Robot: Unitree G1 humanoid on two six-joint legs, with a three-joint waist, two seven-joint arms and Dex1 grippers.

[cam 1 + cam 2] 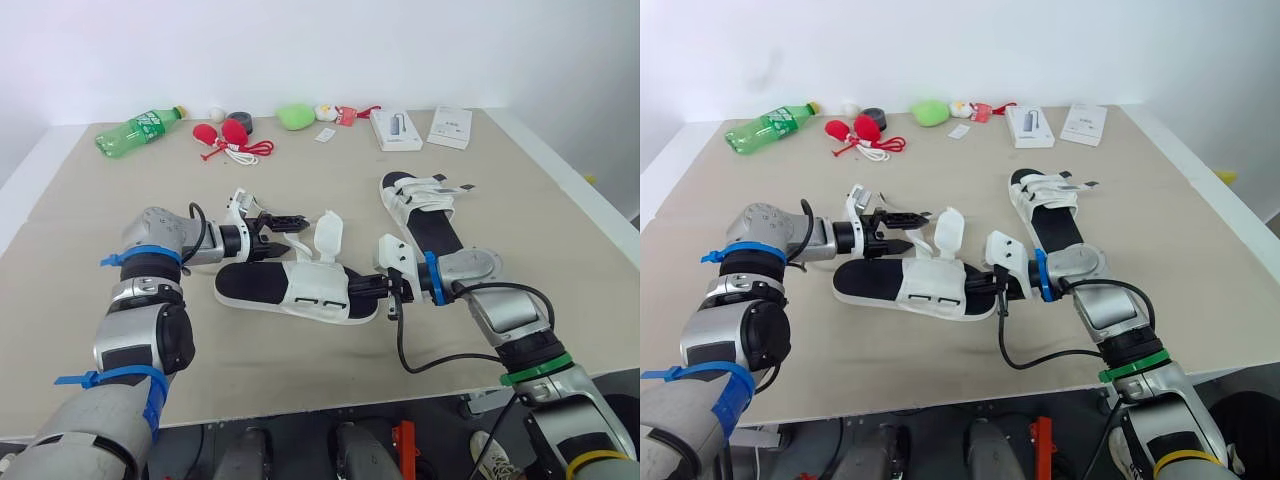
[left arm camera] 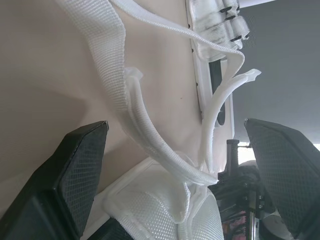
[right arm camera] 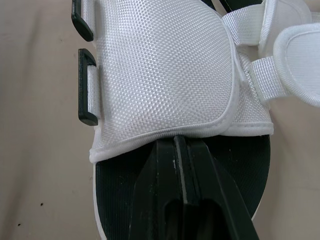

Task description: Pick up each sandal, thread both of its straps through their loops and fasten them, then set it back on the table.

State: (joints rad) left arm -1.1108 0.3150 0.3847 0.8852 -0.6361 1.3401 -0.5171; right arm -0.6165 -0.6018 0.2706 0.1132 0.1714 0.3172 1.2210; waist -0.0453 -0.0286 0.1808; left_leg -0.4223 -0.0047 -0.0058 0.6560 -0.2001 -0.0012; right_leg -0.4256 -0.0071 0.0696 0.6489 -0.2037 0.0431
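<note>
Midway at best: near sandal [image 1: 290, 288] lies on the table [image 1: 100, 220], straps [image 1: 327, 235] loose and unthreaded; left gripper [image 1: 290, 228] spread wide around them, gripping nothing; right gripper [image 1: 368, 288] shut over its insole. The far sandal [image 1: 425, 215] maybe fastened, hard to tell.

Showing rounded silver-grey shells and black joints along the left arm [image 1: 140, 330] and right arm [image 1: 505, 315]. Wearing two blue ties [image 1: 140, 257] on the left, one by the wrist and one nearer. Carrying a blue band [image 1: 431, 278], a green band [image 1: 536, 368] and a yellow band [image 1: 592, 461] on the right. Trailing a black cable [image 1: 402, 345] in a loop from the right wrist. Bearing white mounts [image 1: 393, 252] at both wrists. Ending in the left gripper [image 1: 290, 232] and right gripper [image 1: 354, 289], both black, with cross-hatched pads [image 2: 82, 170].
</note>
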